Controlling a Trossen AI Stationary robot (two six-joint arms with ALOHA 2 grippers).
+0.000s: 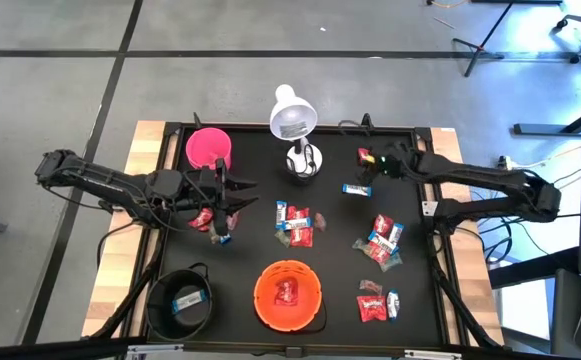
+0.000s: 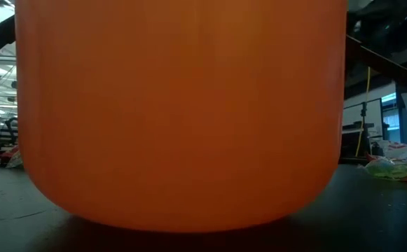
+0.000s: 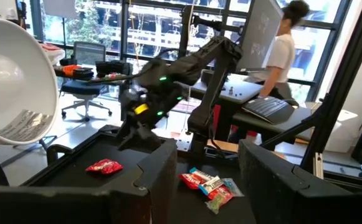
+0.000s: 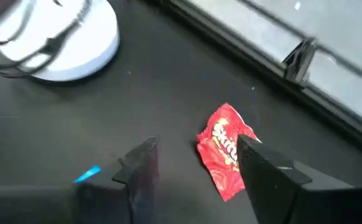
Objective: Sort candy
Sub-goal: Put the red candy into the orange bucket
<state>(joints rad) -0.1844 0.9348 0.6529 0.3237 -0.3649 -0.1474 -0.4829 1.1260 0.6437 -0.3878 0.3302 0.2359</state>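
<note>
In the high view, the left gripper (image 1: 222, 205) sits left of centre, its fingers spread with nothing visibly held, beside red candy (image 1: 203, 219). More candy (image 1: 294, 224) lies mid-frame above the orange bowl (image 1: 288, 295), which fills the low view. At upper right, the right gripper (image 1: 373, 163) hovers with fingers apart over a red sweet (image 4: 222, 150), seemingly not gripping it.

Matt black desk (image 1: 240, 290) top, edged by pale bare wood. Smooth, softly glossy plastic on the orange bowl (image 1: 288, 296) and the pink cup (image 1: 209, 148). Glossy white shade on the lamp (image 1: 292, 117), shiny white base below. Crinkled, shiny foil-like wrapper on the red candy (image 4: 224, 151) beside the right gripper (image 4: 196, 165), with its matt dark fingers (image 4: 265, 171). Dull black plastic bowl (image 1: 180, 302).
</note>
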